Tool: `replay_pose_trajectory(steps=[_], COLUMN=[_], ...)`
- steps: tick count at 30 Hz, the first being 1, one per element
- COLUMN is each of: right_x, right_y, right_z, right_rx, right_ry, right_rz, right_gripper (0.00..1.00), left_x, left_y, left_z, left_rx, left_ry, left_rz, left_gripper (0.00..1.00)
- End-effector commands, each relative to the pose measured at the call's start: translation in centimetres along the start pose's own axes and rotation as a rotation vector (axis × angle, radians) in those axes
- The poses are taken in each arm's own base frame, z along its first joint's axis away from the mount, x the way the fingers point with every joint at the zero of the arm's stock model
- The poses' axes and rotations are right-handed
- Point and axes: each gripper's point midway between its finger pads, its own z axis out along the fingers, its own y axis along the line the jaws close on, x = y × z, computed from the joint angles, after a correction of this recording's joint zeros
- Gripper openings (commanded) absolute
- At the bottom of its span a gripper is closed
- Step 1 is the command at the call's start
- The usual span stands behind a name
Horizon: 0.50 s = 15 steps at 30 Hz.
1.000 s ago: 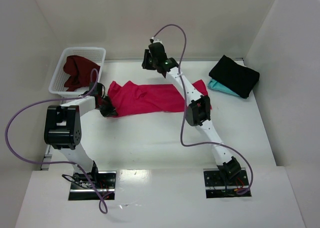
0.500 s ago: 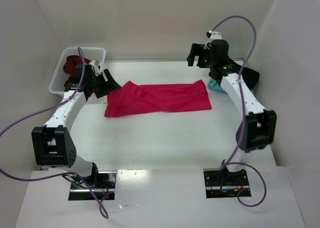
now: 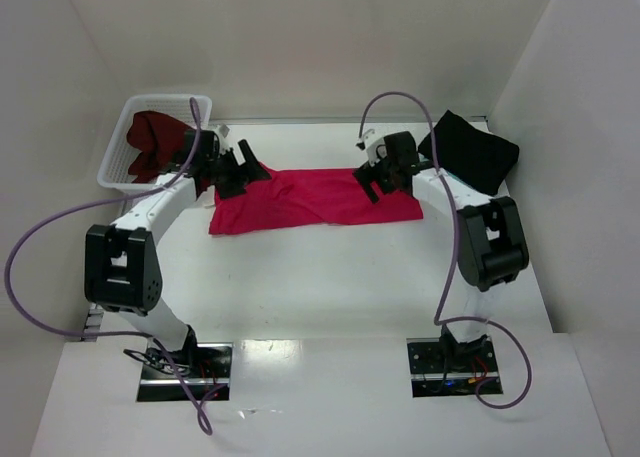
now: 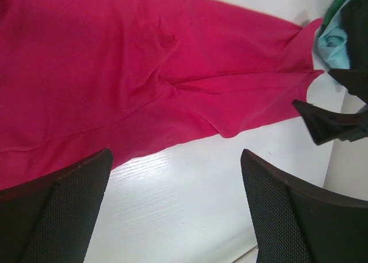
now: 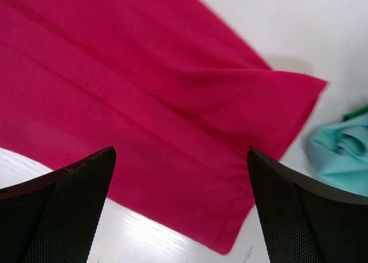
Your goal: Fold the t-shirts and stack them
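Both of my grippers stand wide apart at the jaws, and neither holds anything. From above, my left gripper (image 3: 243, 169) hangs over the far left part of the crimson-pink t-shirt (image 3: 320, 197), close to the white lattice basket (image 3: 206, 103). My right gripper (image 3: 374, 179) hangs over the shirt's right end.

That shirt lies spread in a long band across the far half of the table (image 3: 330, 277), reaching from one gripper to the other. Its cloth is fairly flat, with a few soft creases running along its length. Through my left wrist camera I see my two dark fingers (image 4: 57, 211) well apart, with only pink cloth and bare white table between them. My right wrist camera shows the same: fingers (image 5: 57, 205) spread, nothing between them, and below them the shirt's edge and corner.

Just beyond that corner lies the teal t-shirt (image 5: 342, 153), bunched and apart from the pink one. The black t-shirt (image 3: 470, 152) rests folded at the far right of the table. The dark maroon t-shirt (image 3: 150, 142) sits crumpled inside the basket at the far left corner.
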Motion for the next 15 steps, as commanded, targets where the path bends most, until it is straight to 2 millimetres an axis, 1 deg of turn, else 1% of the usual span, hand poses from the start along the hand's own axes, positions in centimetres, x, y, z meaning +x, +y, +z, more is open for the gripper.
replay_pose_trajectory(steps=[1,2,3,4,5,6,7,8,9,10,11,12,13,14,15], right_x=[0.4,0.8,1.8,2.3,2.2,3.1,3.3,3.8,3.7,4.0,3.6,3.9,3.9,4.4,4.5], right_y=[0.2,0.8,1.1,1.3,1.5,2.3,2.1,2.4,2.9,3.2,3.6,4.0,4.8,5.3,5.2], right_z=[1.8,2.3,3.4,3.8,4.1,4.8,5.0,5.4,5.7,6.3,6.7,6.9,7.5,7.6,7.8], right_rx=[-0.002,-0.018,-0.033,-0.039,-0.038,-0.055,-0.049,-0.045,-0.037,-0.023,-0.008,0.000,0.006,-0.002,0.003], right_ry=[0.051,0.071,0.104,0.117,0.121,0.144,0.160,0.177,0.179,0.200,0.189,0.203,0.216,0.245,0.257], right_rz=[-0.123,-0.128,-0.127,-0.126,-0.133,-0.139,-0.149,-0.157,-0.174,-0.187,-0.201,-0.215,-0.238,-0.249,-0.251], right_gripper=[1.00,1.00,1.00,1.00,1.00,1.00,1.00,1.00,1.00,1.00,1.00,1.00,1.00,1.00,1.00], left_x=[-0.7,-0.4,-0.6,-0.6,-0.8,-0.8,-0.9,-0.9,-1.1,-0.9,-0.8,-0.1,-0.2,-0.2,0.3], left_y=[-0.1,-0.1,0.2,0.7,0.8,1.1,1.8,2.4,2.6,3.8,4.3,5.1,5.4,5.8,6.4], left_z=[1.7,1.8,2.3,2.6,2.6,2.8,3.1,3.5,3.5,4.1,4.4,4.8,5.5,5.9,6.2], left_rx=[-0.019,-0.037,-0.069,-0.086,-0.098,-0.111,-0.142,-0.164,-0.180,-0.221,-0.238,-0.269,-0.280,-0.303,-0.327], left_ry=[-0.019,-0.019,-0.034,-0.037,-0.047,-0.059,-0.069,-0.072,-0.087,-0.089,-0.089,-0.066,-0.052,-0.043,-0.013], left_rz=[-0.029,-0.052,-0.056,-0.073,-0.087,-0.111,-0.125,-0.137,-0.156,-0.161,-0.175,-0.183,-0.188,-0.192,-0.201], left_gripper=[1.00,1.00,1.00,1.00,1.00,1.00,1.00,1.00,1.00,1.00,1.00,1.00,1.00,1.00,1.00])
